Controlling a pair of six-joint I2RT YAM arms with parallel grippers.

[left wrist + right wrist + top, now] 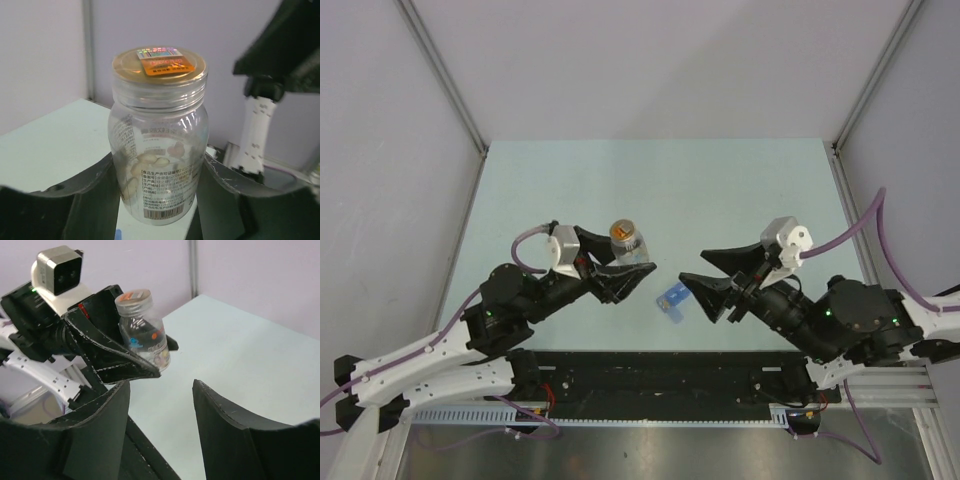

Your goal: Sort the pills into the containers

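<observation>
My left gripper (632, 262) is shut on a clear pill bottle (628, 245) with a gold lid, and holds it upright. In the left wrist view the bottle (159, 145) fills the space between both fingers, and pale pills (150, 161) lie inside it. The containers, a small blue pill box (672, 300), rest on the table between the two arms; a sliver of the box (118, 234) shows below the bottle. My right gripper (692, 268) is open and empty, right of the box, pointing at the bottle (142, 330). Bare table shows between its fingers (220, 415).
The pale green table (650, 185) is walled by grey panels at the back and sides. A black rail (660, 375) with both arm bases runs along the near edge. The left wrist camera housing (59, 270) sits high in the right wrist view.
</observation>
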